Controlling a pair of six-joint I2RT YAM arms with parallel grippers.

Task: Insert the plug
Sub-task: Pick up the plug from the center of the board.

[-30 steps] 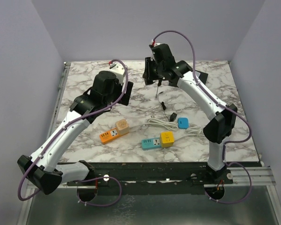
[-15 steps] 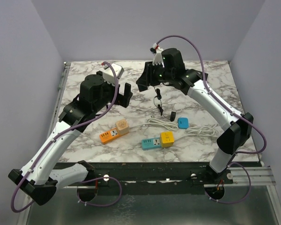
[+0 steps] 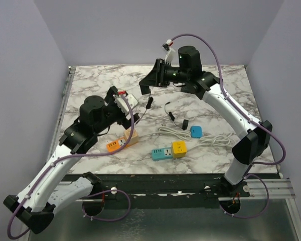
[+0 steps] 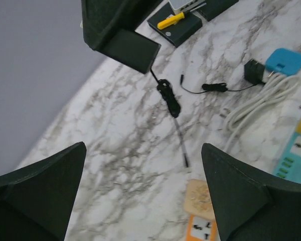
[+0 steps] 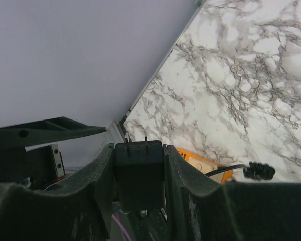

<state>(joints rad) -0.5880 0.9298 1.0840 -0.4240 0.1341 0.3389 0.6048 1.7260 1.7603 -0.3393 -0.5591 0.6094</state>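
The right gripper [image 3: 146,84] is raised above the far middle of the marble table [image 3: 90,85], and it is clenched on the black plug [image 5: 139,173]; in the right wrist view the plug sits straight between the two fingers [image 5: 103,173], with its two metal prongs pointing away from the camera; its thin black cable [image 3: 149,103] hangs down from the gripper, and the lower end is near the marble, though I cannot tell whether it touches; the left gripper [image 3: 129,118] is spread wide and grasps nothing; it hovers over the left half of the table, high up and beyond the orange power strip [image 3: 116,145]; this strip lies flat and carries a beige cube [image 3: 131,134] on its right end; in the left wrist view the beige cube shows between the two open fingers [image 4: 40,181]; to the right lies a teal power strip [image 3: 160,153] with a yellow cube [image 3: 179,148] on it; behind it are a white cable [image 3: 173,131], a blue adapter [image 3: 196,131] and a small black adapter [image 3: 184,124], all resting on the marble.
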